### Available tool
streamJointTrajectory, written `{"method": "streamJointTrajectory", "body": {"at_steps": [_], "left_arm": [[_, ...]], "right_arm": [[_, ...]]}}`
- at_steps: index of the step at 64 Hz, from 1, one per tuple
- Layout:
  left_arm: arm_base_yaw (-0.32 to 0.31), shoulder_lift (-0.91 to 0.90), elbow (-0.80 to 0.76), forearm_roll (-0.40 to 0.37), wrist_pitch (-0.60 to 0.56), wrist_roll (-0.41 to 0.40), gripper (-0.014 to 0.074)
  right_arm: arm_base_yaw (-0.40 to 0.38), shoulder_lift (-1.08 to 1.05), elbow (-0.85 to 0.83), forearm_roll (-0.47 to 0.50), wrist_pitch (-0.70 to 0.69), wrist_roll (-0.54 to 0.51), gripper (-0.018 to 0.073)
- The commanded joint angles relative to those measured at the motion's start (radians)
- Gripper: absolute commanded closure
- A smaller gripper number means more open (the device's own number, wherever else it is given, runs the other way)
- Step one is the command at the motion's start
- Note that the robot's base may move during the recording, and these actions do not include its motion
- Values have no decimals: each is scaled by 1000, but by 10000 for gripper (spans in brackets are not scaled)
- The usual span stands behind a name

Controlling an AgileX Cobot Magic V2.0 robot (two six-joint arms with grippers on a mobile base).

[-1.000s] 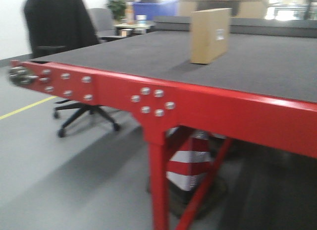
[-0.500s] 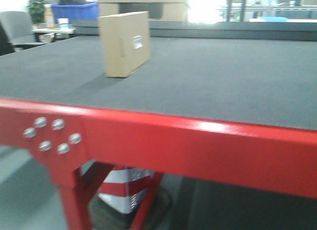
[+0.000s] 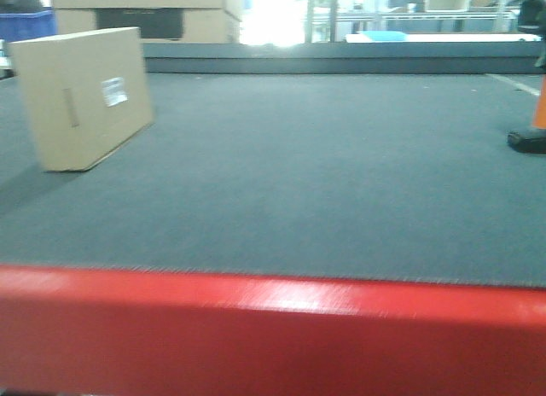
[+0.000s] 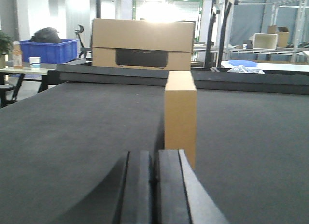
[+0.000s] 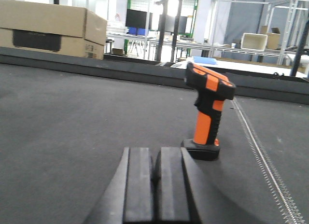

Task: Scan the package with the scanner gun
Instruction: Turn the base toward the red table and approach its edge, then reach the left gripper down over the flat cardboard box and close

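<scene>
A flat brown cardboard package [image 3: 81, 96] with a small white label stands upright on edge at the left of the dark table top [image 3: 324, 174]. In the left wrist view its narrow edge [image 4: 180, 118] stands just ahead and slightly right of my left gripper [image 4: 154, 159], which is shut and empty. An orange and black scanner gun [image 5: 208, 110] stands upright on its base ahead and right of my right gripper [image 5: 157, 159], which is shut and empty. In the front view only part of the scanner shows at the right edge.
The table has a red metal front rail [image 3: 273, 328] and a raised dark back wall [image 3: 341, 56]. A large cardboard box [image 4: 143, 44] stands behind the table at the left. A blue bin [image 4: 49, 50] and shelving stand beyond.
The front view has swept right and closer to the table: the package has slid from centre to the left of the frame, and the scanner's base has come into view at the right edge.
</scene>
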Motion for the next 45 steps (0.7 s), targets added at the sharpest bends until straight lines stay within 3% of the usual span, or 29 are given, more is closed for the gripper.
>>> {"method": "streamJointTrajectory", "body": {"at_steps": [1,45], "left_arm": [[2,-3,-2,0,-13,0,708],[2,-3,-2,0,-13,0,708]], "right_arm": [[2,-2,0,3,-15,-1,727],[2,-2,0,3,-15,-1,727]]}}
